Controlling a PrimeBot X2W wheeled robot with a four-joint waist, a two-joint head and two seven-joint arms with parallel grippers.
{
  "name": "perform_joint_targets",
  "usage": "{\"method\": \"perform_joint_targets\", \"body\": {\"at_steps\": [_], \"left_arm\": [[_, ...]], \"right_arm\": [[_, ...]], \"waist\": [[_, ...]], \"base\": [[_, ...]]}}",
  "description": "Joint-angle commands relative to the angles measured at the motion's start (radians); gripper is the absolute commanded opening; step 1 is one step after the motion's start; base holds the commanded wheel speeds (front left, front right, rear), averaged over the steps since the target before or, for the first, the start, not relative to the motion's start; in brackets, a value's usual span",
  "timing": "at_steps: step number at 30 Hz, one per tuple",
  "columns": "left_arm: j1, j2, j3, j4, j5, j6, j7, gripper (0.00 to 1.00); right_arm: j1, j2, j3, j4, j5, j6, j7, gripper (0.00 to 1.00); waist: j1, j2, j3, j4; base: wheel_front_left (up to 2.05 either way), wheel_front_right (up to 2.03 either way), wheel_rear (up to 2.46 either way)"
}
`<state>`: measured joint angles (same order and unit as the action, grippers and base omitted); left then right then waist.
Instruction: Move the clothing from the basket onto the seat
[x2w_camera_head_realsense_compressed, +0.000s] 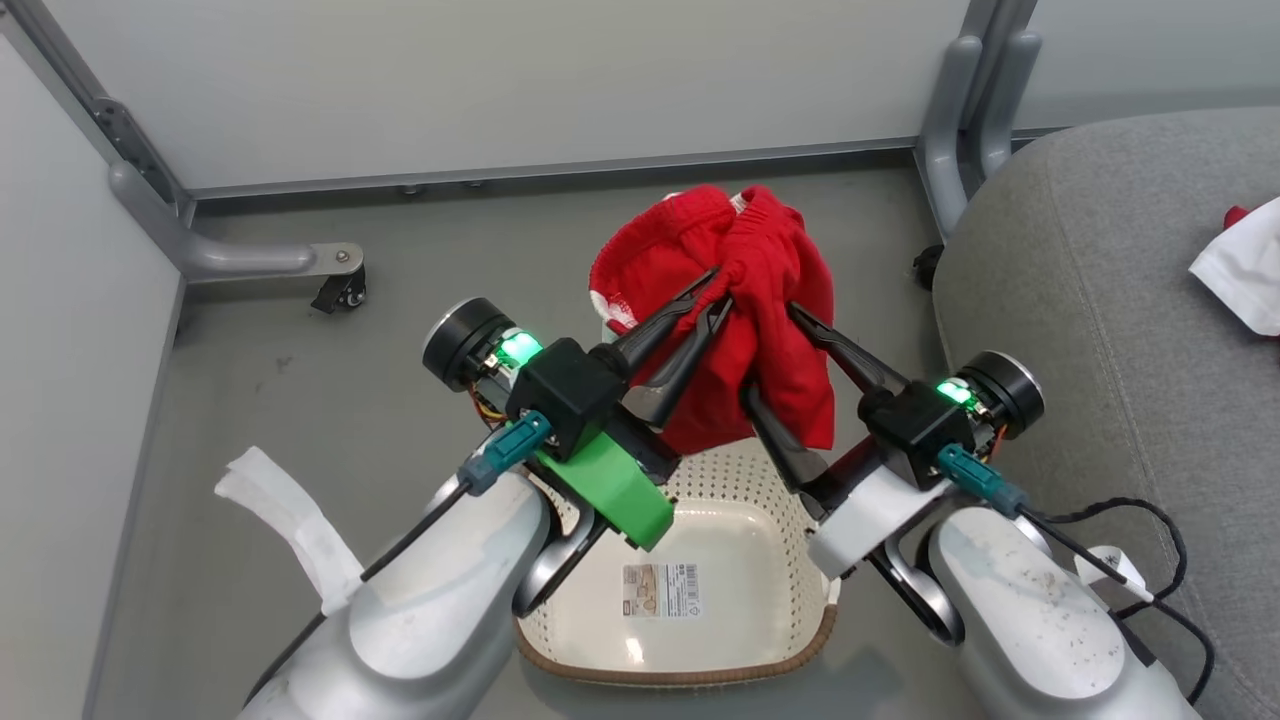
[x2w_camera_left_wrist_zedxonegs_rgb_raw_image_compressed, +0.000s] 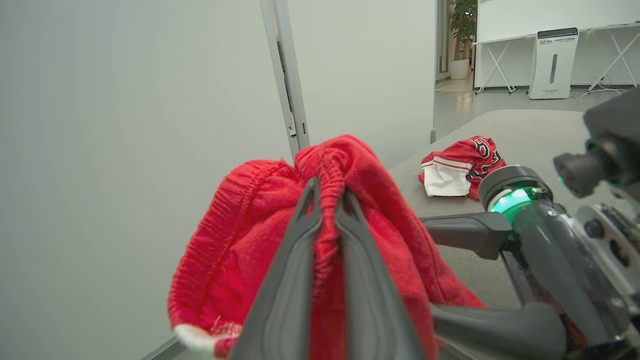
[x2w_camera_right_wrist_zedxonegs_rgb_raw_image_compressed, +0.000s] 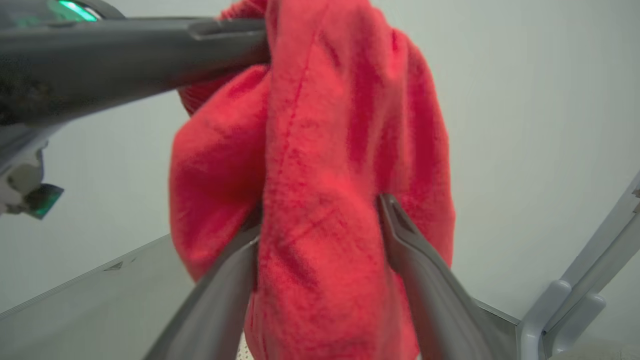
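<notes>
Item 1: the shorts (x2w_camera_head_realsense_compressed: 760, 300), red, bunched, held up off the floor (x2w_camera_head_realsense_compressed: 300, 420) over the far end of the basket (x2w_camera_head_realsense_compressed: 700, 672). Whether the lowest hem touches the basket's far wall cannot be determined.

The left gripper (x2w_camera_head_realsense_compressed: 722, 290) is clamped on the gathered elastic waistband at the top of the bundle. In the left wrist view its 2 fingers (x2w_camera_left_wrist_zedxonegs_rgb_raw_image_compressed: 295, 280) stand nearly together, with a ridge of waistband pinched between the tips of the left gripper (x2w_camera_left_wrist_zedxonegs_rgb_raw_image_compressed: 330, 192), and the shorts (x2w_camera_left_wrist_zedxonegs_rgb_raw_image_compressed: 240, 235) spill out to both sides and below.

The right gripper (x2w_camera_head_realsense_compressed: 768, 350) sits lower on the same garment, from the right. Its 2 fingers stand well apart with the hanging cloth between them. In the right wrist view the shorts (x2w_camera_right_wrist_zedxonegs_rgb_raw_image_compressed: 325, 150) drop down through the right gripper (x2w_camera_right_wrist_zedxonegs_rgb_raw_image_compressed: 320, 215); the right-hand finger (x2w_camera_right_wrist_zedxonegs_rgb_raw_image_compressed: 415, 260) lies against the cloth and the other is partly behind a fold. Whether they squeeze the cloth cannot be determined.

The basket stands on the floor directly below both grippers. Its visible bottom holds no garment; 1 printed label (x2w_camera_head_realsense_compressed: 662, 590) is stuck there.

The seat (x2w_camera_head_realsense_compressed: 1080, 330) lies to the right of the basket, near it. The jersey (x2w_camera_head_realsense_compressed: 1240, 260) lies crumpled on the seat, well apart from the grippers; the left wrist view shows the jersey (x2w_camera_left_wrist_zedxonegs_rgb_raw_image_compressed: 460, 167) red and white with dark lettering.
</notes>
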<state>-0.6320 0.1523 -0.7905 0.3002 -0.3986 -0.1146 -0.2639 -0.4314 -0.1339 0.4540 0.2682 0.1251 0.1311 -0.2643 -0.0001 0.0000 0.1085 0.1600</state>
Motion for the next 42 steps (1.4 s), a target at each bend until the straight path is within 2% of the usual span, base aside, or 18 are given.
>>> {"method": "perform_joint_targets", "body": {"at_steps": [1, 5, 6, 7, 8, 23, 24, 25, 42], "left_arm": [[-0.015, -0.006, -0.007, -0.007, 0.007, -0.005, -0.001, 0.00], [-0.013, -0.018, -0.024, -0.022, 0.002, -0.008, -0.001, 0.00], [-0.013, -0.020, -0.027, -0.025, 0.000, -0.008, -0.001, 0.00], [-0.014, -0.021, -0.031, -0.027, -0.001, -0.009, -0.001, 0.00], [-0.015, -0.021, -0.033, -0.028, -0.002, -0.009, -0.001, 0.00], [-0.008, -0.009, -0.037, -0.006, -0.003, -0.014, -0.001, 0.00], [-0.008, -0.009, -0.035, -0.004, 0.000, -0.013, 0.000, 0.40], [-0.008, -0.009, -0.035, -0.001, 0.006, -0.011, 0.000, 1.00], [0.019, -0.010, -0.023, -0.007, 0.036, -0.008, 0.000, 1.00]], "right_arm": [[-0.017, -0.002, 0.010, 0.020, 0.007, -0.001, 0.000, 1.00], [-0.031, 0.015, 0.006, 0.049, 0.024, -0.001, 0.000, 1.00], [-0.030, 0.019, 0.004, 0.050, 0.027, -0.001, 0.000, 0.55], [-0.028, 0.023, 0.001, 0.051, 0.029, -0.001, 0.000, 0.37], [-0.023, 0.027, 0.002, 0.054, 0.036, -0.001, 0.000, 0.00], [0.018, 0.042, -0.013, 0.034, 0.042, -0.001, 0.000, 0.00], [0.019, 0.043, -0.014, 0.034, 0.043, -0.001, 0.000, 0.00], [0.021, 0.043, -0.016, 0.034, 0.044, -0.001, 0.000, 0.00], [0.074, 0.054, -0.080, 0.031, 0.044, -0.001, 0.000, 0.00]], "waist": [[0.0001, 0.0000, 0.009, 0.009], [0.0001, 0.0000, 0.019, 0.020], [0.0001, 0.0000, 0.021, 0.021], [0.0001, 0.0000, 0.023, 0.024], [0.0001, 0.0000, 0.024, 0.026], [0.0001, 0.0000, 0.024, 0.017], [0.0001, 0.0000, 0.024, 0.016], [0.0001, 0.0000, 0.024, 0.016], [0.0001, 0.0000, 0.037, -0.009]], "base": [[0.00, 0.00, 0.00], [0.00, 0.00, 0.00], [0.00, 0.00, 0.00], [0.00, 0.00, 0.00], [0.00, 0.00, 0.00], [0.00, 0.00, 0.00], [0.00, 0.00, 0.00], [0.00, 0.00, 0.00], [0.00, 0.00, 0.00]]}}
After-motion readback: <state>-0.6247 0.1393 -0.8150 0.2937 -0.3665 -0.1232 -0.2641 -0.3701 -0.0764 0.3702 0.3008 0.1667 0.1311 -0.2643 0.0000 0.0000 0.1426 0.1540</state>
